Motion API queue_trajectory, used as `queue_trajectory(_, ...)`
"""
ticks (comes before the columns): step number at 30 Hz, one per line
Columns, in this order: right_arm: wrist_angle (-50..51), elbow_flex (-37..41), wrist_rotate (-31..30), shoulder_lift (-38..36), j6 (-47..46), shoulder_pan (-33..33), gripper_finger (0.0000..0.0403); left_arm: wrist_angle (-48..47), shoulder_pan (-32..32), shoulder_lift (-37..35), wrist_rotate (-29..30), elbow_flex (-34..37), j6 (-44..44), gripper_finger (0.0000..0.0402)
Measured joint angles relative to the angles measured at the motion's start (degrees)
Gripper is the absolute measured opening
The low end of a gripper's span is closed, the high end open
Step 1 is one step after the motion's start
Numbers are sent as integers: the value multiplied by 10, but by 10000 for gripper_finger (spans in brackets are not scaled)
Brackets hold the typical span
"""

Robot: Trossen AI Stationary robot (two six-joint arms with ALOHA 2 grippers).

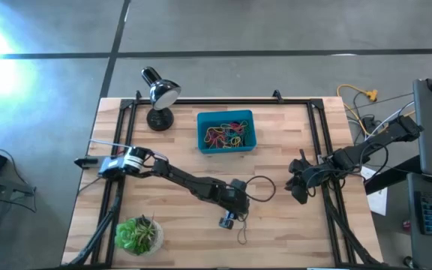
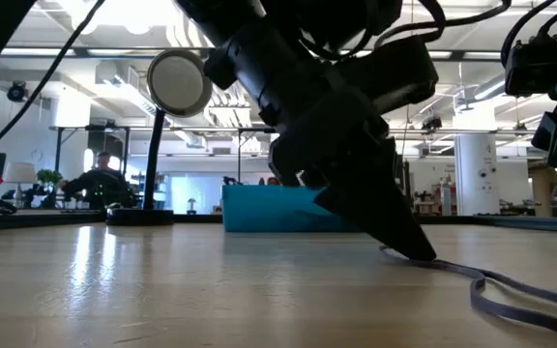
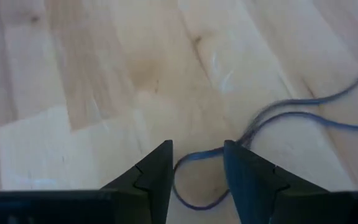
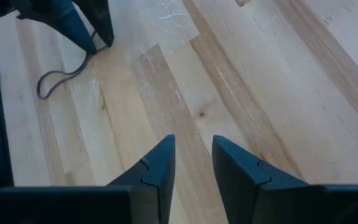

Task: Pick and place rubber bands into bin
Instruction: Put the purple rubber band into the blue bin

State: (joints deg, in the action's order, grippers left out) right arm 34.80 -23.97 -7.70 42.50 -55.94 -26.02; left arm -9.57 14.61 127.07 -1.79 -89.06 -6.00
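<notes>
Your left gripper (image 3: 196, 177) is down on the table (image 1: 178, 217), fingers parted astride one dark rubber band (image 3: 194, 202). One teal bin (image 1: 226, 131) at 12 o'clock holds a coloured heap, uncountable. Your right gripper (image 4: 193, 163) hovers at 3 o'clock, fingers slightly apart, empty.

The light wooden desk (image 1: 291, 225) carries a blue bin (image 1: 226, 132), a black lamp (image 1: 158, 97), a small green plant (image 1: 138, 234) — and one loose dark rubber band (image 1: 255, 196) lies near the front.

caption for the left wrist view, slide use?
Left gripper fingers open, straddling a dark rubber band on the wood table.
</notes>
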Motion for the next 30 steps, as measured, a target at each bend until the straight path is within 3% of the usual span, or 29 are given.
queue_trajectory(15, 1, 4, 1, 0, 0, 0, 96, -141, 0, 0, 148, 1, 77, 125)
queue_trajectory(24, 0, 5, 1, 0, 0, 0, 96, -235, -16, -27, 250, 3, 167, 125)
queue_trajectory(30, -4, 5, 2, 0, 0, 0, 96, -234, -21, -45, 245, 7, 146, 125)
